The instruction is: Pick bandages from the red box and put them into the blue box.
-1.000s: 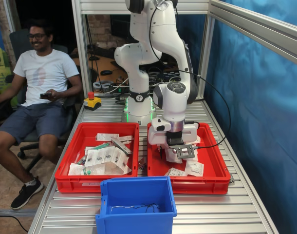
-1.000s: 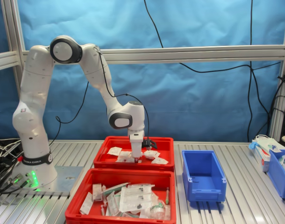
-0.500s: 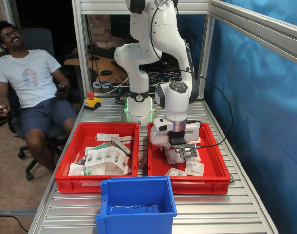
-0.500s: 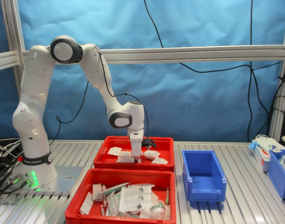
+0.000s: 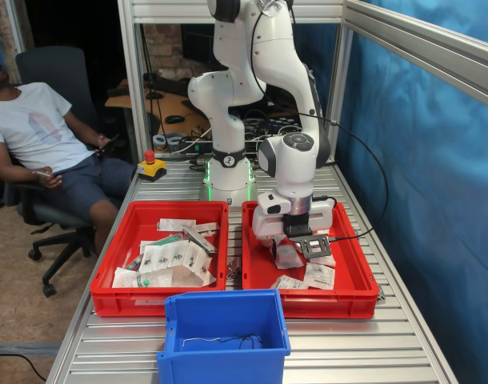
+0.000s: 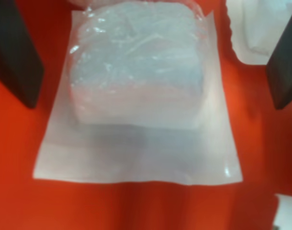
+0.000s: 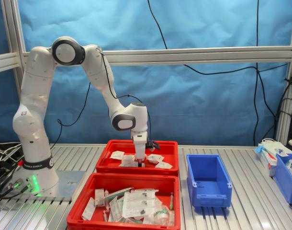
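Note:
In the wrist view a puffy white bandage packet lies flat on the red floor. My gripper is open, one dark finger on each side of the packet and apart from it. In the first exterior view the gripper hangs low inside the red box, the right-hand tray. More bandages lie near its front. The blue box stands in front of the two trays. In the second exterior view the gripper is in the far red box, and the blue box stands to the second exterior view's right.
A second red tray heaped with long strips sits beside the red box. A red stop button stands behind it. A person sits in a chair at the first exterior view's left. Another blue bin and a white carton stand at the second exterior view's right.
My hand has shifted slightly toward the first exterior view's right inside the red box. The person has leaned back and slid leftward.

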Tool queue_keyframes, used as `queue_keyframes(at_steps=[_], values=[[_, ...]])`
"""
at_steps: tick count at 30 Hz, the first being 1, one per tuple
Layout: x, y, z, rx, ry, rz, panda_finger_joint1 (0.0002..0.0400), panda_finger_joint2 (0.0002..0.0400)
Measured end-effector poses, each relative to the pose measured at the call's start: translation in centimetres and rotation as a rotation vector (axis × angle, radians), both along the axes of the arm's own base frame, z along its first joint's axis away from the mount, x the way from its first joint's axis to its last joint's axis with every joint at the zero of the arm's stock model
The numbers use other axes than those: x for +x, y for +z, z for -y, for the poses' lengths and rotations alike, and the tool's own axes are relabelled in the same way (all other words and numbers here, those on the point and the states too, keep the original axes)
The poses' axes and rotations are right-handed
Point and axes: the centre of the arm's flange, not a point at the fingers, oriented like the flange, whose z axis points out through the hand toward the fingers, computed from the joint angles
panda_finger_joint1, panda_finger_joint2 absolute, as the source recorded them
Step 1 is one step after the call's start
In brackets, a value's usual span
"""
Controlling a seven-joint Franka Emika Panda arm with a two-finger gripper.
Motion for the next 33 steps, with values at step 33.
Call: queue_keyframes(at_steps=[33], values=[[-0.5, 0.6, -3.6, 0.028, 0.066, 0.009, 0.04, 0.04]])
